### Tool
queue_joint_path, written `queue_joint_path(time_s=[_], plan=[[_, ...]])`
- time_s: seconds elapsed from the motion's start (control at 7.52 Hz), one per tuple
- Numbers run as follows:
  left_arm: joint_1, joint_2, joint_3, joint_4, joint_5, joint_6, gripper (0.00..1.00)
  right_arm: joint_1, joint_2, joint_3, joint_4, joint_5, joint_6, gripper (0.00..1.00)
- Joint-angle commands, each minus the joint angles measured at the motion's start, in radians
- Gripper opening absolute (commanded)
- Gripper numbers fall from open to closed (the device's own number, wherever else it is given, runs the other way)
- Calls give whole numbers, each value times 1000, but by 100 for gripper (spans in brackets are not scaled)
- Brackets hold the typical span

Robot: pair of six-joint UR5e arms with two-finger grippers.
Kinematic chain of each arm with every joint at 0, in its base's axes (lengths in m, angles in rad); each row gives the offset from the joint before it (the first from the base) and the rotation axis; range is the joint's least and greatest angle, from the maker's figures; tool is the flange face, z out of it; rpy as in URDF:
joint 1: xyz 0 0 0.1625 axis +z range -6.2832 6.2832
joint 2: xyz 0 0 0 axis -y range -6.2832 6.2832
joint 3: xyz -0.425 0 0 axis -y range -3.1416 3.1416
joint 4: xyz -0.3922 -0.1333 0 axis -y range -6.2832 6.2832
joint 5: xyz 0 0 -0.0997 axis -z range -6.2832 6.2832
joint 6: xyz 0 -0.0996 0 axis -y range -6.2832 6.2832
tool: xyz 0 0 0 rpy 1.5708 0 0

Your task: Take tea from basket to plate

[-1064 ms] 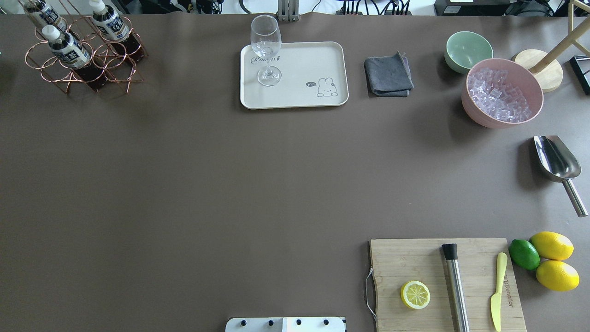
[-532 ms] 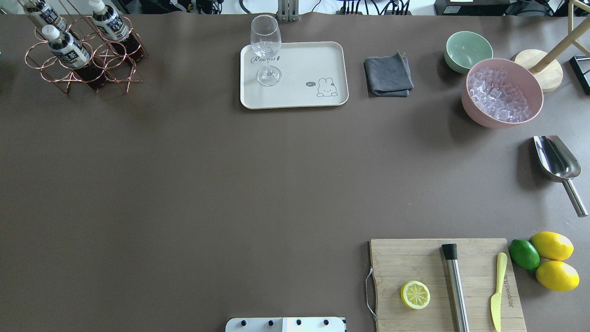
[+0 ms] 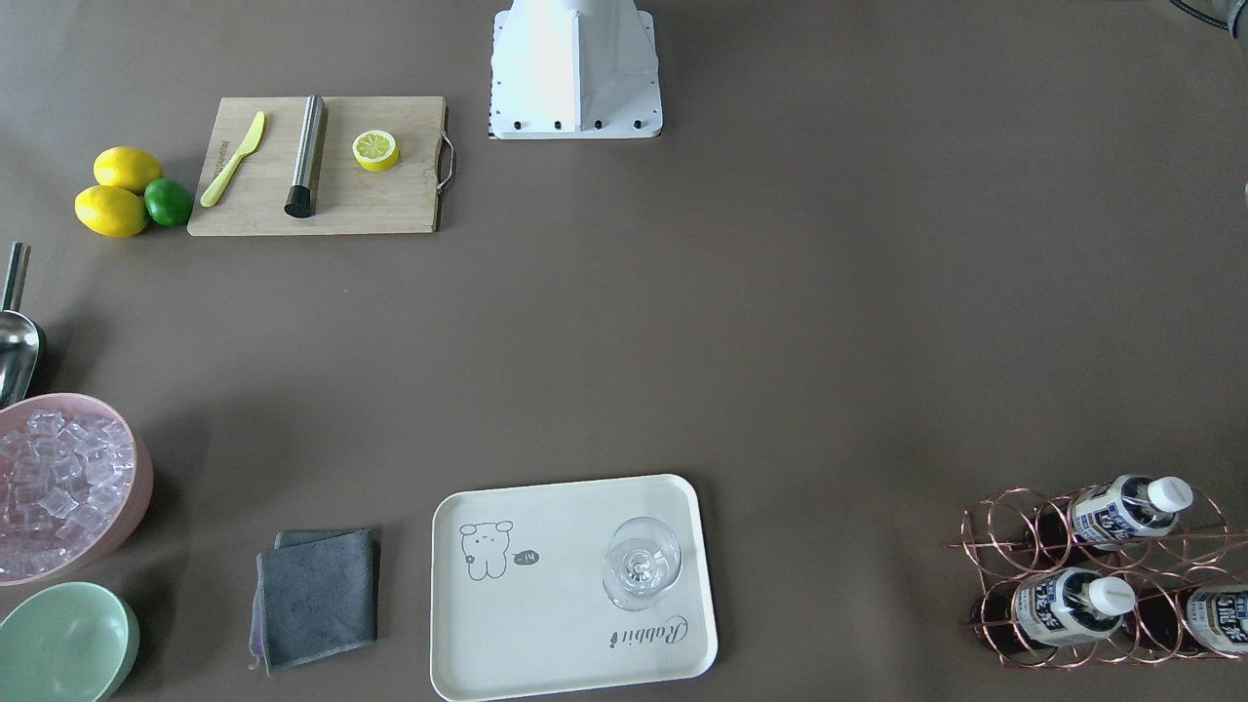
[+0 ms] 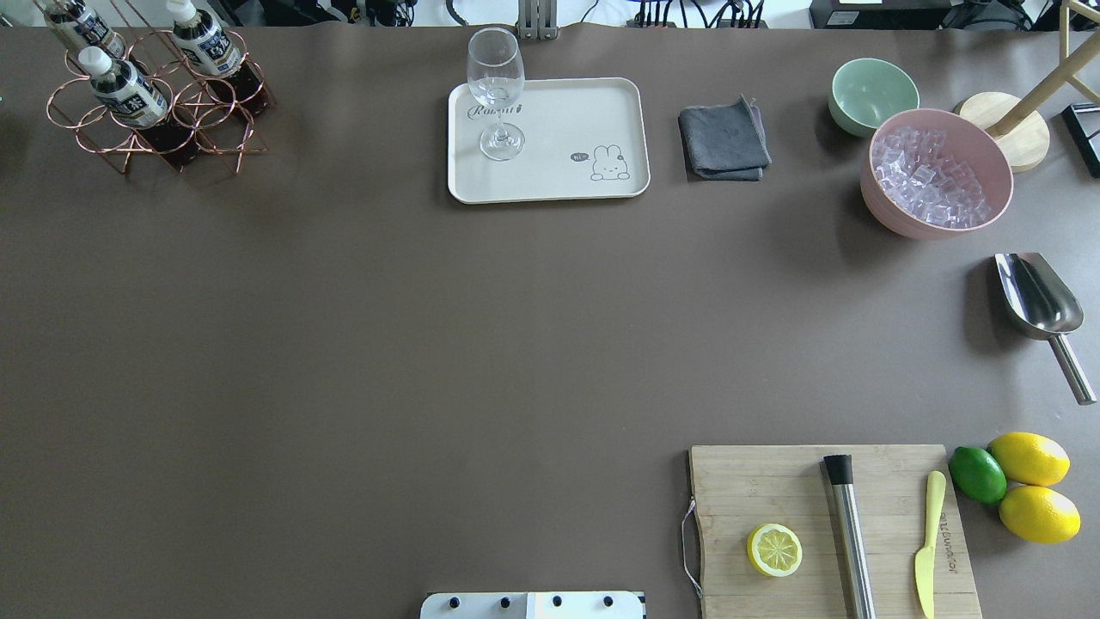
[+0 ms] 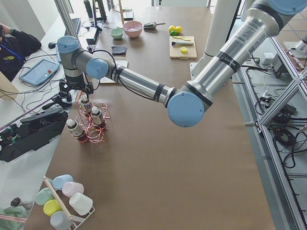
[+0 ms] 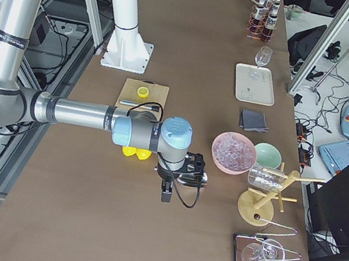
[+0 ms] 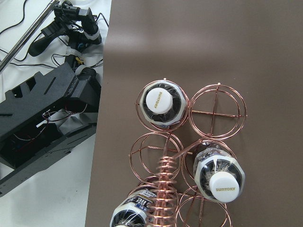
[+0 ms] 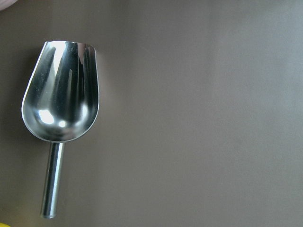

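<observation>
tea upright in basket ring, plate well apart | left gripper above basket, spread | probably full, weighty, slick thin plastic | body caged by wire, so grab cap or neck, lift straight up

The left arm is showing shiny silver tubes, with round light-blue caps at its bends and black rings next to them. The right arm is looking just like it, and a black band on it is carrying tiny white letters. The white stand is showing a row of dark screws along its foot. The left pincer and the right pincer are looking black. A thin black cable is looping beside the right one.
</observation>
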Motion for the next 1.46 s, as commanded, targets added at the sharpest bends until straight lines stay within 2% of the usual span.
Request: queue_joint_path(time_s=[0.0, 0.27, 0.4, 0.53, 0.8, 0.93, 1.33], plan=[[7, -13, 42, -28, 1, 1, 98, 0, 1, 1, 0, 2, 2, 100], [15, -21, 45, -28, 0, 1, 97, -5, 9, 1, 0, 2, 5, 100], [15, -22, 44, -34, 0, 1, 84, -5, 11, 0, 0, 1, 5, 100], [16, -22, 44, -35, 0, 1, 64, -5, 14, 3, 0, 1, 6, 100], [16, -16, 47, -36, 6, 2, 15, -8, 15, 1, 0, 1, 11, 100], [13, -15, 47, -42, 9, 2, 0, -23, 23, 0, 0, 1, 11, 100], [-26, -13, 13, -36, 1, 2, 0, -23, 40, -2, -2, -1, 12, 100]])
